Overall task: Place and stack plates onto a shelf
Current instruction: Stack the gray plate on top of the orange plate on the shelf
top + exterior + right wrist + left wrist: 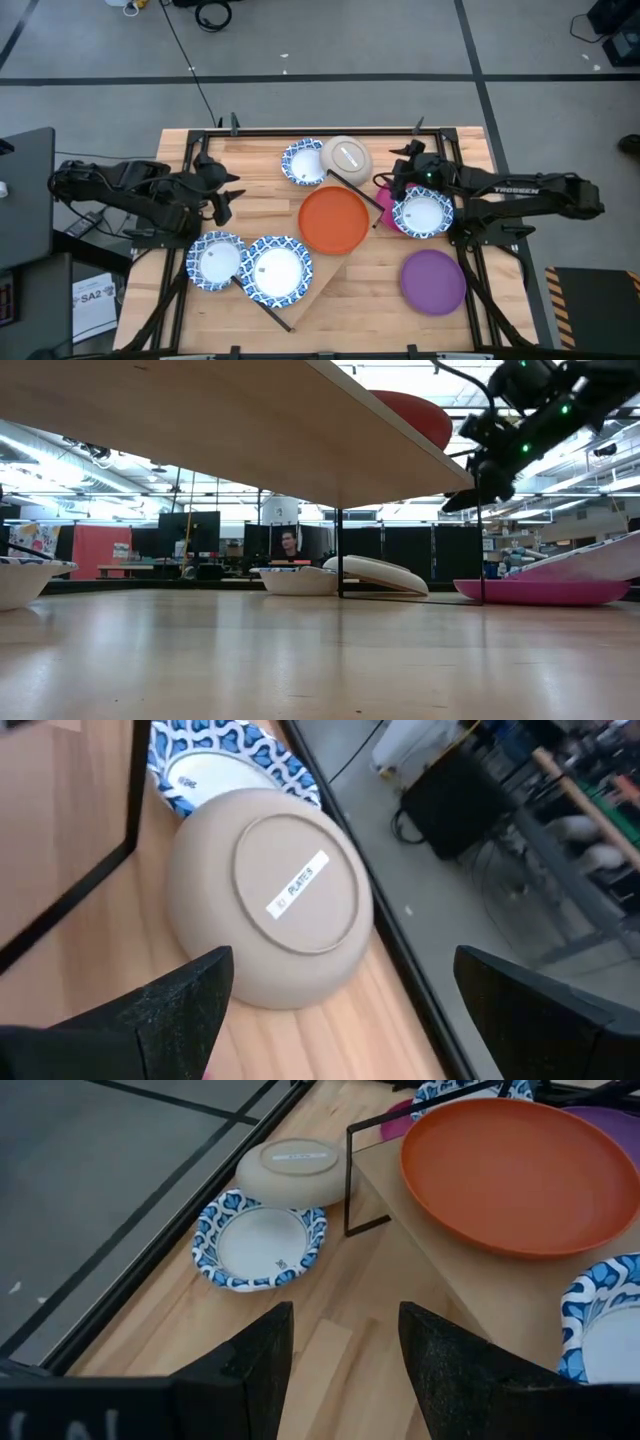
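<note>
The shelf [318, 272], a light-wood board on black rods, lies slantwise mid-table. It carries an orange plate [333, 220] and a blue-rimmed white plate [278, 268]. Another blue-rimmed plate [215, 260] sits on the table at the left, and a third [303, 163] at the far side beside a beige plate [275, 910] lying upside down on its rim. A further blue-rimmed plate [422, 213] rests on a magenta one [545, 592]. A purple plate [433, 282] lies near right. My left gripper [232, 193] hangs open left of the shelf. My right gripper [398, 170] hangs open just right of the beige plate.
Black frame rails [300, 129] border the table's far edge and sides. The shelf's rod support [350, 1180] stands between the beige plate and the orange plate. Bare tabletop [255, 205] shows between my left gripper and the shelf. A person sits in the room beyond [289, 545].
</note>
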You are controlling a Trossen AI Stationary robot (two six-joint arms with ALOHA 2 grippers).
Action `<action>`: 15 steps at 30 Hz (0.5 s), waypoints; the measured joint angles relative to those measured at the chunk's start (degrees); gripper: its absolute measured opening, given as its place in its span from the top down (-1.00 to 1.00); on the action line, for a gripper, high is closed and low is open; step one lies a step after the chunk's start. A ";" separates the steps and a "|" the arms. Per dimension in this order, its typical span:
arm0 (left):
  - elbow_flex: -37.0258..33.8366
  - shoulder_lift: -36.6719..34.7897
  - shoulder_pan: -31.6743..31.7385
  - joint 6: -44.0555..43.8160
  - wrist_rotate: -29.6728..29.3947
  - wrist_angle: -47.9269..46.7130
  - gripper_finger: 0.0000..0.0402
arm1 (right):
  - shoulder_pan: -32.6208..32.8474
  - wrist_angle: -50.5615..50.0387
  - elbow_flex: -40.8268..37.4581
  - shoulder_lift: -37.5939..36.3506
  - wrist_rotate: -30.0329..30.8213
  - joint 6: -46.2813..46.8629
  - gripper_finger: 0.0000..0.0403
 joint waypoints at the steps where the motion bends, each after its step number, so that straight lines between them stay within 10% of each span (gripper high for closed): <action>1: -0.02 0.03 0.00 0.00 -0.01 0.02 0.06 | -0.21 2.46 -1.45 0.20 -0.11 -0.57 -0.91; 15: -0.02 0.03 0.00 -0.22 -0.12 1.14 0.06 | -3.47 23.70 -10.07 9.82 -7.49 -1.48 -0.91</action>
